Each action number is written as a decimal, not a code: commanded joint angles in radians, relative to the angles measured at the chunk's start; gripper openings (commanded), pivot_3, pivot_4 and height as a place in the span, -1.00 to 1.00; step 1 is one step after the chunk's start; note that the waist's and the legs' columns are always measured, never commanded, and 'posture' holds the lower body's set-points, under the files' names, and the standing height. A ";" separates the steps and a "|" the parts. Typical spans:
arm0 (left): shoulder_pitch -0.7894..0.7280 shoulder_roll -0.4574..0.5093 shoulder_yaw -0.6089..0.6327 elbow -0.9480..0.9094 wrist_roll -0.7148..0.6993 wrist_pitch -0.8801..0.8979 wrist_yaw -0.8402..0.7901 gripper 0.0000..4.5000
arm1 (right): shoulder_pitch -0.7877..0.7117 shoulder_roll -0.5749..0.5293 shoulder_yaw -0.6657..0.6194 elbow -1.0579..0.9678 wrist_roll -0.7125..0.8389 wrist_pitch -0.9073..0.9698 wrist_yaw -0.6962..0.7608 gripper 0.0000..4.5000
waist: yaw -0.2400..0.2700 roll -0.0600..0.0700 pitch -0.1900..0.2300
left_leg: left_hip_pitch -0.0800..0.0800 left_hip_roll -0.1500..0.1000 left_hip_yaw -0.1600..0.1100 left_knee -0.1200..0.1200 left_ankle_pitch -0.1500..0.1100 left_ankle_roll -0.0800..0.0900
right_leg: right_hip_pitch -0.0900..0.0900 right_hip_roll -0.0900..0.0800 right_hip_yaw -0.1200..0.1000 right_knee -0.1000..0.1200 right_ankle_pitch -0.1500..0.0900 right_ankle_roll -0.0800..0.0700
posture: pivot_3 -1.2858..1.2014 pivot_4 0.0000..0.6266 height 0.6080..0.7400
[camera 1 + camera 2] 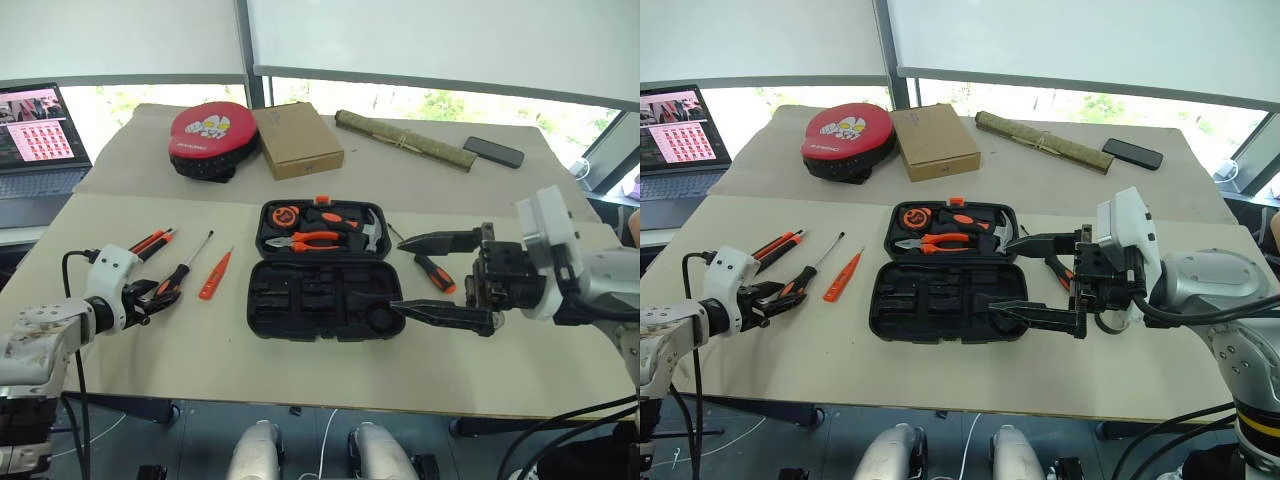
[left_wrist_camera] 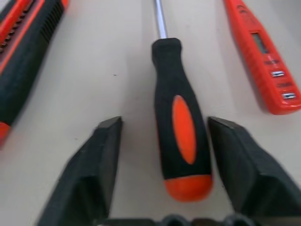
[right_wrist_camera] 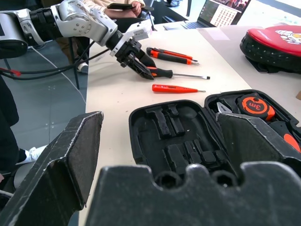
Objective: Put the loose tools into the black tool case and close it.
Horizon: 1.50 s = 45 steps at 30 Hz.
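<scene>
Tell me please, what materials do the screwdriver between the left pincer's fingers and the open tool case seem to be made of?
The screwdriver: its handle looks like matte black rubbery plastic with a smooth orange inlay and end cap; the shaft is shiny, probably steel. The tool case: apparently rigid black moulded plastic, dull finish, with shaped slots pressed into its halves. The left pincer straddles the handle.

A: In your left wrist view, the utility knife [image 2: 26,56] runs off the frame edge, so you get just part of its body. The tester screwdriver [image 2: 263,61] loses its tip the same way.

B: And the screwdriver [image 2: 181,122]?

A: You see its handle; the shaft leaves the frame. Whether either pad touches it, you can't tell.
</scene>
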 commanded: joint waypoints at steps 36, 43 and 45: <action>-0.745 -0.269 -0.556 0.580 0.363 -0.822 -0.632 -0.60 | 0.324 0.024 -0.195 -0.077 -0.129 -0.062 -0.165 1.00 | 0.005 -0.002 0.000 | -0.015 -0.001 -0.010 0.016 -0.001 0.003 | -0.002 0.002 -0.004 0.000 0.003 0.005 | 0.03 -0.52 1.00; -0.785 -0.304 -0.552 0.662 0.411 -0.830 -0.626 -0.60 | 0.314 0.024 -0.189 -0.084 -0.117 -0.057 -0.187 1.00 | 0.006 -0.002 0.000 | -0.015 -0.001 -0.011 0.017 -0.001 0.003 | -0.001 0.002 -0.004 0.000 0.003 0.005 | 0.03 -0.52 1.00; -0.789 -0.303 -0.547 0.661 0.404 -0.831 -0.648 -0.60 | 0.312 0.022 -0.185 -0.084 -0.113 -0.057 -0.191 1.00 | 0.005 -0.002 0.000 | -0.015 -0.001 -0.011 0.017 -0.001 0.003 | -0.001 0.002 -0.004 0.000 0.003 0.005 | 0.03 -0.52 1.00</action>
